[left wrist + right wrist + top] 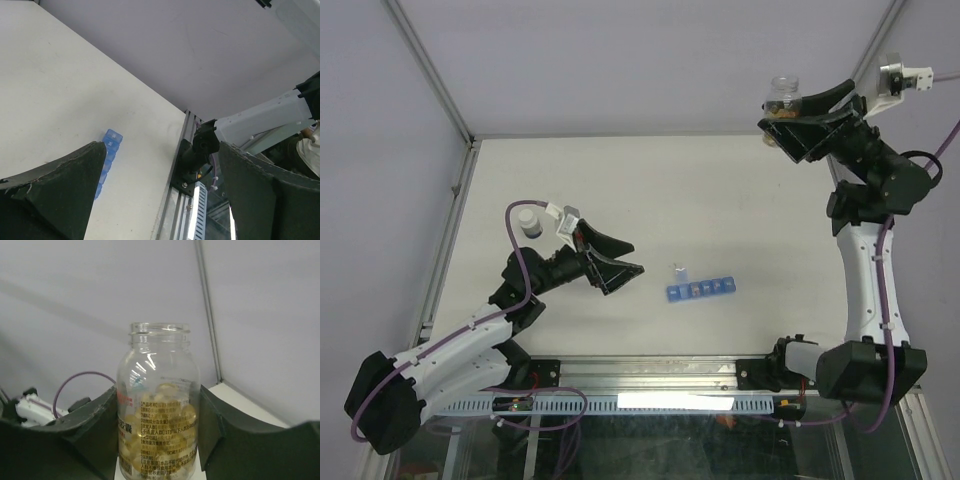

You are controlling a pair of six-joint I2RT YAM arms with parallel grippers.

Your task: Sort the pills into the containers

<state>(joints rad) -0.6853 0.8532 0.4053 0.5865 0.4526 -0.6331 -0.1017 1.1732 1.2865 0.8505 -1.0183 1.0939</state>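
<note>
The blue pill-organiser strip lies on the white table, one lid standing open at its left end; it also shows in the left wrist view, partly behind a finger. My right gripper is shut on a clear open-mouthed pill bottle with yellow capsules inside, held upright and high at the table's far right corner. My left gripper is open and empty, just left of the strip, pointing toward it.
A small white cap with a dark base stands on the table at the left, behind my left arm. A metal rail runs along the table's near edge. Grey walls close the back and sides.
</note>
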